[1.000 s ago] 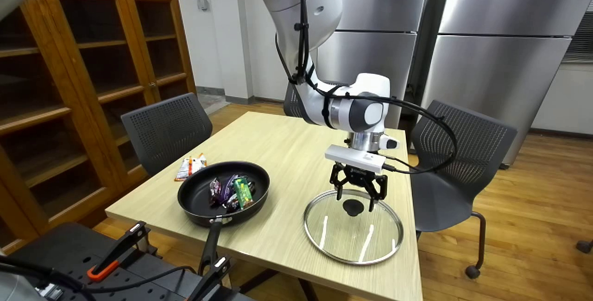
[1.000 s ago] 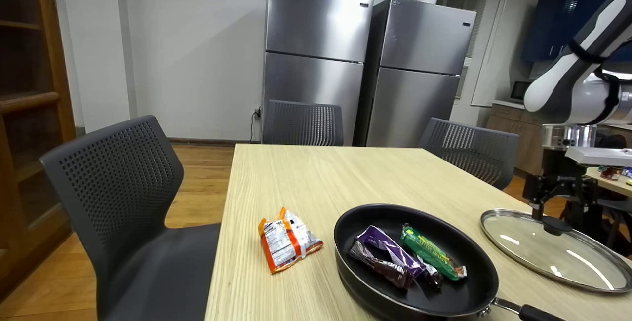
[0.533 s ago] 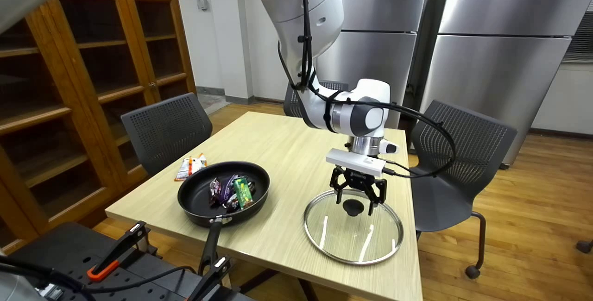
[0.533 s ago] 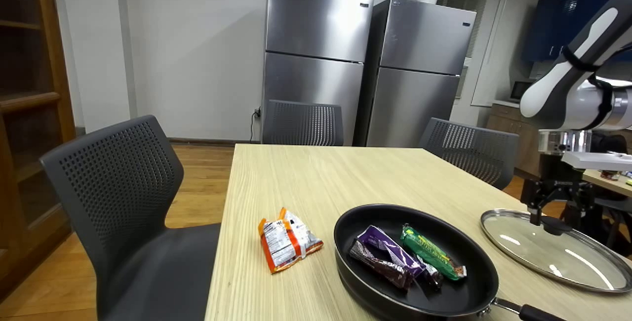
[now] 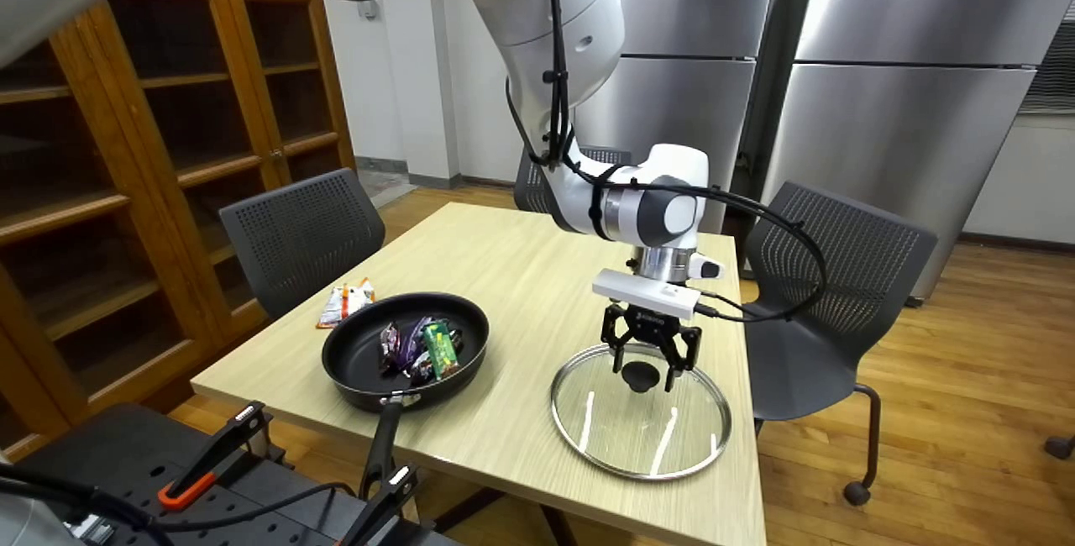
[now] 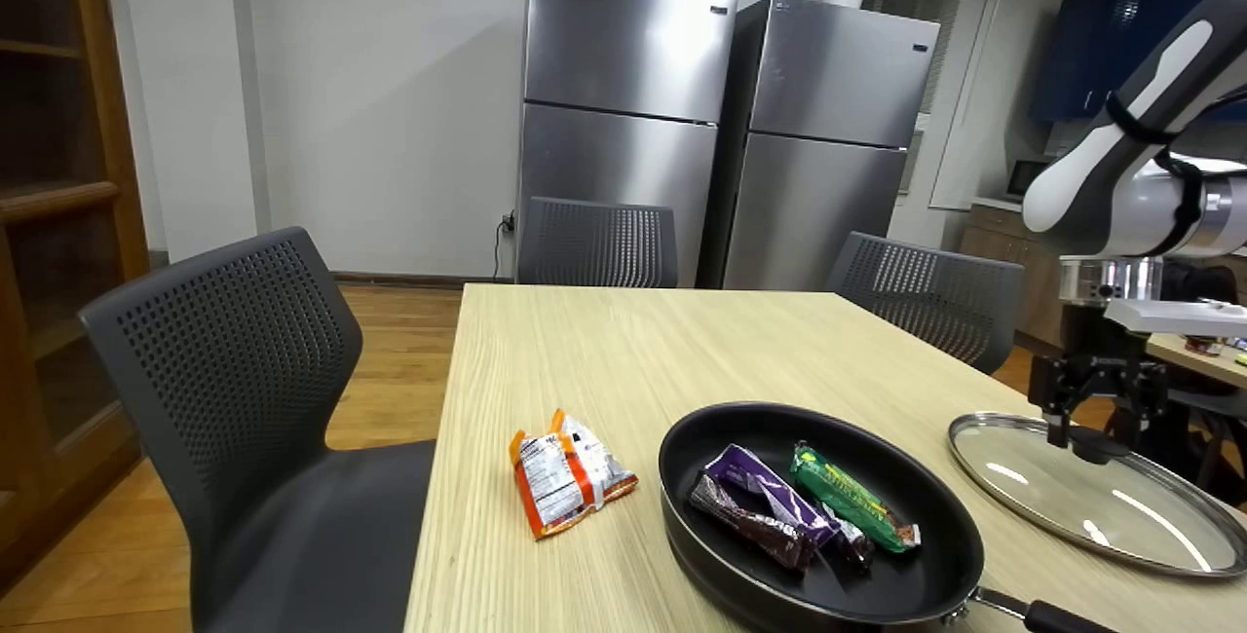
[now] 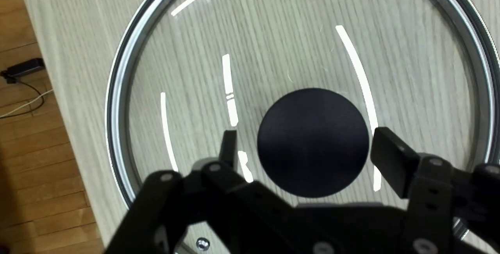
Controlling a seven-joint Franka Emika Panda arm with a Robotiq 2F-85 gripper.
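The fingers of my gripper stand apart, one on either side of a round black knob. The knob tops a metal-rimmed glass lid, which lies flat on the light wood table, near its edge. Wrist view: a strip of lid shows between the knob and one finger; the other is just beside the knob's edge, contact cannot be told. Nothing is clamped.

Progress, by my judgement: alignment about the knob looks done or nearly so. Grip not yet made; lid not raised. Outstanding, at least, is the grip itself; I can read no stage beyond that.

Surroundings: a black frying pan rests on the table, apart from the lid and uncovered, its handle jutting past the table edge. In an exterior view the pan holds a green-wrapped bar, a purple-wrapped bar and a brown-wrapped bar, plus another dark wrapper, partly hidden. An orange-and-white snack packet lies beside the pan.
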